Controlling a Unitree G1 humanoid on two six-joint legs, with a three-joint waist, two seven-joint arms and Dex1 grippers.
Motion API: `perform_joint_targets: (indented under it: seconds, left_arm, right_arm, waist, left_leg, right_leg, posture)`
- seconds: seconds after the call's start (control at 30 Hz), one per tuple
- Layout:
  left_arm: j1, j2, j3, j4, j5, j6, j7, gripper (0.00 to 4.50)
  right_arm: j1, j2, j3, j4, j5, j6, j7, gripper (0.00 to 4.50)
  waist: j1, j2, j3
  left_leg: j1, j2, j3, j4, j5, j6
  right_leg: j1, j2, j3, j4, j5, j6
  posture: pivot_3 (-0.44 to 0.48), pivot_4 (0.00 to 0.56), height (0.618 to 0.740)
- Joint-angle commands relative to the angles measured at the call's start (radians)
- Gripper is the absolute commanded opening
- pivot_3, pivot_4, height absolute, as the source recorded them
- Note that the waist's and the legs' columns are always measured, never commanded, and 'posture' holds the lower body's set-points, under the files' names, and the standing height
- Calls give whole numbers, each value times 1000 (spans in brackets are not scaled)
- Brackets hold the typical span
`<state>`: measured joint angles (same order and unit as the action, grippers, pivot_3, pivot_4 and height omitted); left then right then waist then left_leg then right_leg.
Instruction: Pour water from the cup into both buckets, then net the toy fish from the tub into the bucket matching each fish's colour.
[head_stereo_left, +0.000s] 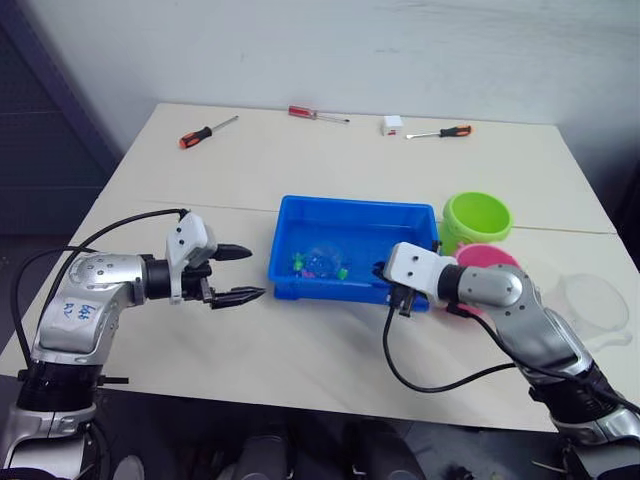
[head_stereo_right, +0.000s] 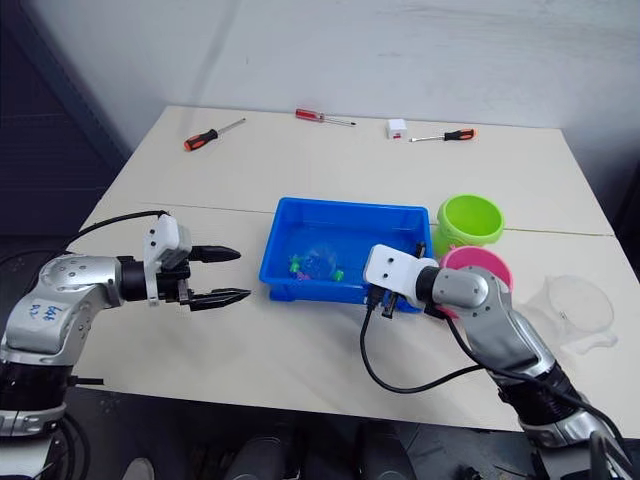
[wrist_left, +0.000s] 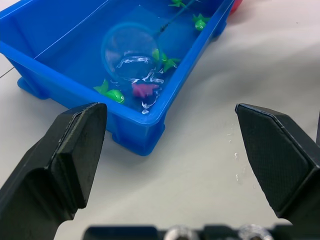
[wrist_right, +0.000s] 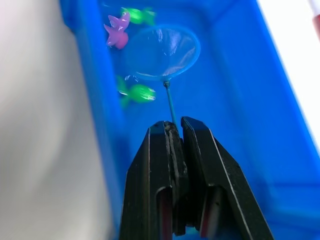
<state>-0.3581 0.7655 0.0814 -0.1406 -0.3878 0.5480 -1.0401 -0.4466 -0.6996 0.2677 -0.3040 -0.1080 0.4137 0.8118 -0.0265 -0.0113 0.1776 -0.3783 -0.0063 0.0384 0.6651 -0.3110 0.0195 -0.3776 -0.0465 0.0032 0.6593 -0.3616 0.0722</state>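
The net (wrist_right: 162, 52) sits down in the blue tub (head_stereo_left: 300, 212), its light blue hoop low among the toy fish (wrist_left: 142, 89), with its thin dark handle running back into the right gripper (wrist_right: 173, 131), whose two black fingers are pinched tight on it at the near right corner of the tub. In the right wrist view a pink fish lies just beside the hoop's rim and a green one close to where the handle meets the hoop; more green fish lie scattered further along the tub. The left gripper (head_stereo_left: 238, 272) hangs over the bare table (head_stereo_left: 250, 160) just off the tub's left end, fingers spread wide with nothing between them, pointing toward the tub. Right of the tub stand the two buckets, the lime green bucket (head_stereo_left: 477, 219) further back and the pink bucket (head_stereo_left: 487, 259) nearer, partly behind the right arm. The clear cup (head_stereo_left: 592, 305) rests near the table's right edge, well apart from the tub. Along the far side of the table lie three red-handled screwdrivers (head_stereo_left: 207, 131) and a small white block (head_stereo_left: 392, 124).
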Motion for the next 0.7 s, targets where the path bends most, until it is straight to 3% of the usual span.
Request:
perform_joint_targets:
  seconds: [0.03, 0.47, 0.7]
  left_arm:
    - [-1, 12, 32, -32, -23, 3, 14, 4432]
    - [-22, -7, 5, -25, -29, -2, 31, 4432]
    - [-28, -8, 5, -21, -31, -4, 35, 4432]
  right_arm:
    - [-22, -30, -21, -7, -25, -27, 5, 0]
    - [10, -25, 40, -16, -63, -53, 39, 0]
    - [27, 71, 4, -15, -3, 42, 12, 0]
  waist:
    - [-1, 0, 0]
    - [-2, 0, 0]
    - [-3, 0, 0]
  left_leg:
    - [0, 0, 0, 0, 0, 0]
    - [0, 0, 0, 0, 0, -1]
    - [1, 0, 0, -1, 1, -1]
  right_leg:
    - [0, 0, 0, 0, 0, 0]
    - [-1, 0, 0, -1, -1, -1]
    - [-1, 0, 0, 0, -1, -1]
  posture:
    - [0, 150, 740]
    - [0, 150, 740]
    - [0, 150, 740]
